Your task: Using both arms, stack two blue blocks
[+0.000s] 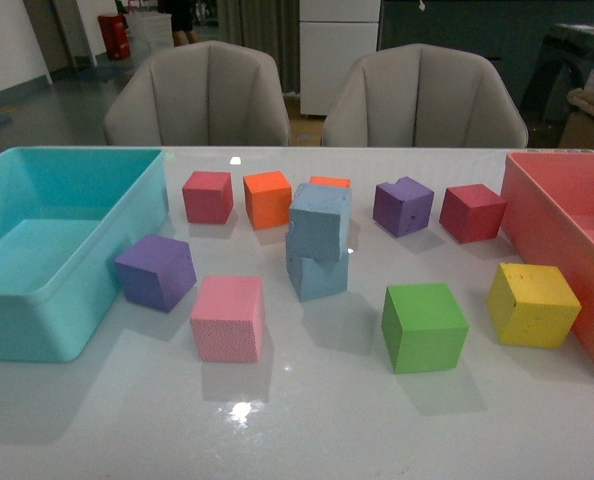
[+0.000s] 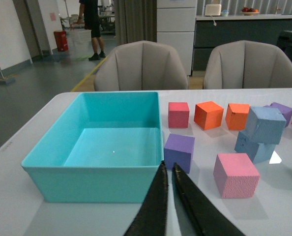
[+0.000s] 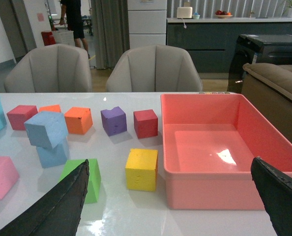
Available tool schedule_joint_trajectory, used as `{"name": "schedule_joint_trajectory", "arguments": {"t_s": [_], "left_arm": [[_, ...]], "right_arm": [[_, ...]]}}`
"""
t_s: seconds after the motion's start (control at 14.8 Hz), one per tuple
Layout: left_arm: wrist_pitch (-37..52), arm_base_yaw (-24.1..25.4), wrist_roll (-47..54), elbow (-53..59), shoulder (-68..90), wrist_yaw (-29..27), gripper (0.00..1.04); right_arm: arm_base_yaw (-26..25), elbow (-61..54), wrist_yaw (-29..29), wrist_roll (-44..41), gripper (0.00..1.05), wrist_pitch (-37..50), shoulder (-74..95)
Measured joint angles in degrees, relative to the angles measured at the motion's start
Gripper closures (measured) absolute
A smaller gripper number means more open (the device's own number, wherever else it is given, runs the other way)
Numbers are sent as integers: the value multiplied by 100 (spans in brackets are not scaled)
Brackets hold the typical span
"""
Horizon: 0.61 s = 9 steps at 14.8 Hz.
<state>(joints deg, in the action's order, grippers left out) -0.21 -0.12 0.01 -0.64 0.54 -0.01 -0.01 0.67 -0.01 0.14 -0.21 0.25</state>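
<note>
The two blue blocks sit near the middle of the counter [image 1: 297, 440], already one on the other: the upper blue block [image 1: 320, 221] rests on the lower blue block [image 1: 318, 272], turned a little askew so its corners overhang. An orange cube [image 1: 268, 198] stands just behind them, a pink cube [image 1: 228, 318] in front to the left, and a green cube [image 1: 424, 326] in front to the right; the turquoise bin [image 1: 37, 340] and the red bin [image 1: 577, 260] flank the counter.

Judging by their matte, speckled faces, the blocks look like foam: light, slightly yielding, with enough grip not to slip. They should be taken across two opposite flat sides, low enough to avoid tipping; a firm squeeze would likely dent them rather than break them. The twisted upper block seems the weak point, since a nudge could slide it off.

The left gripper [image 2: 169, 169] has its jaws nearly closed, only a thin slit between them, holding nothing and pointing toward the bin's near wall. The right gripper [image 3: 170, 196] has its jaws spread wide, empty, set back from the yellow cube [image 3: 141, 169].

No brand, label or writing can be read on the blocks or bins; small marks on the far wall may be signs, but they are too blurred to tell.
</note>
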Motion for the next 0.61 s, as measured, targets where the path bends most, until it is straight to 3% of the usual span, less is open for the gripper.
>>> {"name": "schedule_joint_trajectory", "arguments": {"t_s": [0.47, 0.61], "left_arm": [[2, 2, 0, 0, 0, 0, 10], [2, 0, 2, 0, 0, 0, 7]], "right_arm": [[0, 0, 0, 0, 6, 2, 0], [0, 0, 0, 0, 6, 2, 0]]}}
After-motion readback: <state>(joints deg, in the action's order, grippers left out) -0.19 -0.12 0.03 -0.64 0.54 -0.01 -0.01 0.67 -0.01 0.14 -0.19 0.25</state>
